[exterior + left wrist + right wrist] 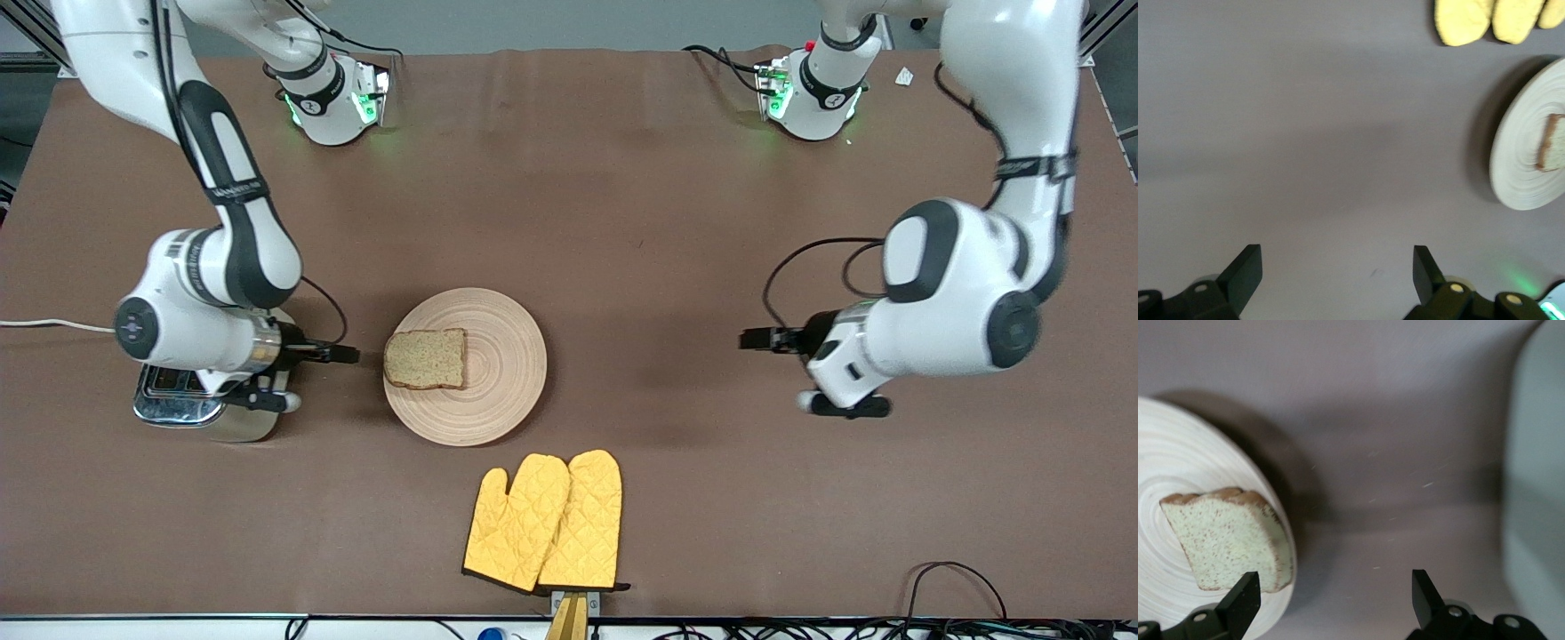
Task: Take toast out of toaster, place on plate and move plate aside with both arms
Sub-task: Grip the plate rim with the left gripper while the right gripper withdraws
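Observation:
The toast (427, 358) lies flat on the round light-wood plate (498, 356), on the part toward the right arm's end of the table. My right gripper (345, 355) hovers just off the plate's rim at that end, open and holding nothing. In the right wrist view the toast (1225, 537) rests on the plate (1178, 453), close to one finger of the right gripper (1331, 597). My left gripper (751, 339) hangs open over bare table toward the left arm's end, well apart from the plate. The left wrist view shows the left gripper (1337, 270) empty, with the plate (1521, 153) farther off.
A chrome toaster (178, 400) stands under the right arm's wrist at that arm's end of the table. Two yellow quilted oven mitts (547, 520) lie nearer to the front camera than the plate. Cables run along the table's front edge (951, 587).

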Action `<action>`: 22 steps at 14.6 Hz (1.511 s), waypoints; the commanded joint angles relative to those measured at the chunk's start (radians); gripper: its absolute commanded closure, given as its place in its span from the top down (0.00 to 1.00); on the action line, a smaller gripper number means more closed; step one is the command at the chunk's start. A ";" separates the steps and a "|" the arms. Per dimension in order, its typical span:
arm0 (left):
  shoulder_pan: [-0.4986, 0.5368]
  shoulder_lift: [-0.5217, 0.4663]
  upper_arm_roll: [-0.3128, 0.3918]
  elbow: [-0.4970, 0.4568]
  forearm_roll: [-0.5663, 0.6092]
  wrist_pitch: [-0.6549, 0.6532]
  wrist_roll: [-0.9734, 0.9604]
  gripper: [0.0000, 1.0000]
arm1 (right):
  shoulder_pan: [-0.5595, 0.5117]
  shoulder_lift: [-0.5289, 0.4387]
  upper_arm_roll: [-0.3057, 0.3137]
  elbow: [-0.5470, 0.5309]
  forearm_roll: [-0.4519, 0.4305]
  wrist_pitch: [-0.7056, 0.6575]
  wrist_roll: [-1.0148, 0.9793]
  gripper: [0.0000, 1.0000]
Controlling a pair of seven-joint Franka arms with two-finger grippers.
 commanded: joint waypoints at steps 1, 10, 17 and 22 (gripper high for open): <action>-0.011 0.078 -0.046 0.008 -0.097 0.111 -0.008 0.99 | -0.050 -0.107 0.012 0.032 -0.083 -0.103 0.001 1.00; -0.207 0.342 -0.086 0.067 -0.604 0.539 0.119 0.99 | -0.142 -0.432 0.015 0.146 -0.276 -0.395 -0.012 1.00; -0.302 0.463 -0.086 0.143 -0.858 0.623 0.432 0.98 | -0.156 -0.472 0.021 0.215 -0.295 -0.510 -0.040 1.00; -0.349 0.513 -0.086 0.202 -0.883 0.666 0.491 0.98 | -0.127 -0.469 0.024 0.240 -0.299 -0.512 -0.022 1.00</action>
